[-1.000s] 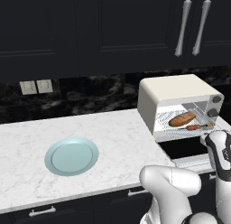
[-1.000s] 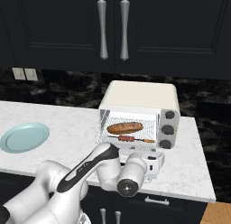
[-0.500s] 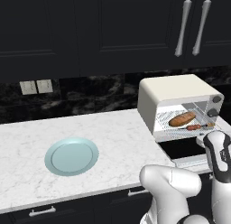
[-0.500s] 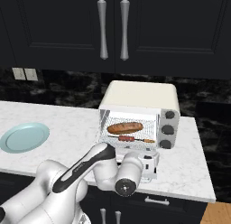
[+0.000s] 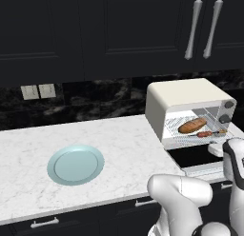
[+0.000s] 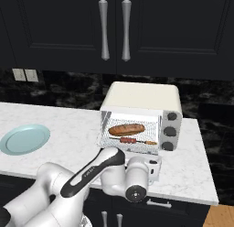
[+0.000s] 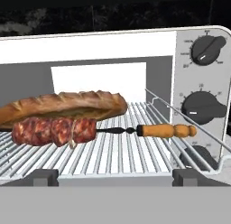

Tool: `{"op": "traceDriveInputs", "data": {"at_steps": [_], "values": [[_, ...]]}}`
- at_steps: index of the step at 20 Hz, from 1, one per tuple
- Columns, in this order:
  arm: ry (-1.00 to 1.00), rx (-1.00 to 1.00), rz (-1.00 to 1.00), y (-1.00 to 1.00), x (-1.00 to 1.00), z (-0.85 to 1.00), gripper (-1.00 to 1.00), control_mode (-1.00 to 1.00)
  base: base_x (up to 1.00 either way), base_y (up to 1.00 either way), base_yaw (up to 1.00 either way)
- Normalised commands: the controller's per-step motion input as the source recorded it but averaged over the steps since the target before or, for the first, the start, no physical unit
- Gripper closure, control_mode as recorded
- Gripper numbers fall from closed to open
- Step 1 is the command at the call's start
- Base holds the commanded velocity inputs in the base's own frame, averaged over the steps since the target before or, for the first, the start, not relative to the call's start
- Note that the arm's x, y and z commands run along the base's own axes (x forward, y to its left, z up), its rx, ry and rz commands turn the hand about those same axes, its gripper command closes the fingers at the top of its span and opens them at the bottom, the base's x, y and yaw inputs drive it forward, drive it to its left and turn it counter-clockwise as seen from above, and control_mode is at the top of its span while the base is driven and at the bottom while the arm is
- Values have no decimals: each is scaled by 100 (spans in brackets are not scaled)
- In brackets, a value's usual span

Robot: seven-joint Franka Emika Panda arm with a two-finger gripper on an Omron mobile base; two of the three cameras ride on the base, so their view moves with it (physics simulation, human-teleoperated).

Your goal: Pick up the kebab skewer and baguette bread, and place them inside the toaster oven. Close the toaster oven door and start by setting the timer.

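- Cream-white boxy toaster oven (image 5: 190, 111) sits toward the right end of the white marble tabletop (image 5: 119, 140), by the back edge; unmoved since the earlier frame.
- Dark glass toaster oven door (image 5: 195, 156) hangs open, folded down flat over the tabletop's front edge.
- Golden-brown oblong baguette bread (image 7: 63, 105) lies on the wire rack (image 7: 117, 155) inside, same spot as before.
- Kebab skewer (image 7: 90, 129) with reddish meat chunks and an orange-tan handle lies just in front of the bread, not touching it, handle toward the knobs (image 7: 205, 49).
- Fingers (image 7: 115, 177) spread wide, empty, facing the oven opening; wrist has shifted slightly at the door.
- Pale blue round plate (image 5: 75, 164) rests near the front left, unchanged.
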Motion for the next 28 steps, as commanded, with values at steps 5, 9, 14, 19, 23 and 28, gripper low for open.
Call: {"op": "traceDriveInputs", "data": {"at_steps": [5, 9, 14, 19, 23, 28], "values": [[-6, 7, 1, 0, 14, 0, -100, -100, 0, 0, 0], [-2, 3, 3, 0, 7, -7, -100, -100, 0, 0, 0], [0, 0, 0, 14, 15, -1, -100, -100, 0, 0, 0], [0, 0, 0, 10, 20, 0, -100, -100, 0, 0, 0], [0, 0, 0, 11, 26, 0, -100, -100, 0, 0, 0], [0, 0, 0, 5, 29, 0, -100, -100, 0, 0, 0]]}}
